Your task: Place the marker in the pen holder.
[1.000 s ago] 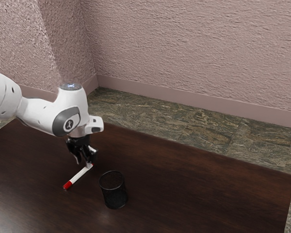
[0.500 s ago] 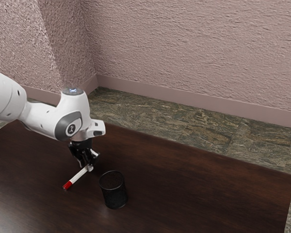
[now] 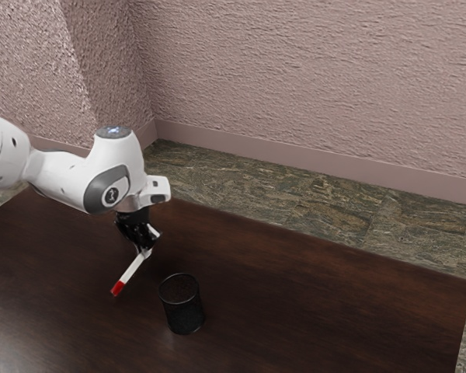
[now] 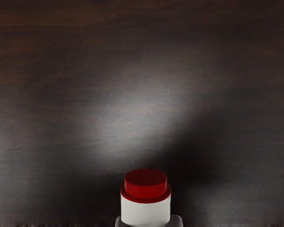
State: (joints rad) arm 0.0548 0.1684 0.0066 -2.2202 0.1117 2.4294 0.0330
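1. Pen holder: black, mesh-sided, upright on table, near end effector, lower than it and toward exterior view's right. Closest object to the marker.
2. End effector: closed on marker, gripping it near its white end. Marker outside pen holder, tilted, red end pointing down and away from end effector, toward exterior view's left.
3. Gripped end partly hidden by the dark fingers. Wrist view: red end plus some white barrel below the hand, rest cut off at the edge. Pen holder's inside too dark to make out. Can't tell exact gap from red end to table.
4. Table under end effector: dark brown wood, faint grain, pale glare, dark shadow by marker.
5. Room beyond end effector: rough pinkish wall, plain baseboard, mottled green-brown stone floor.
6. White arm reaches end effector from exterior view's left.
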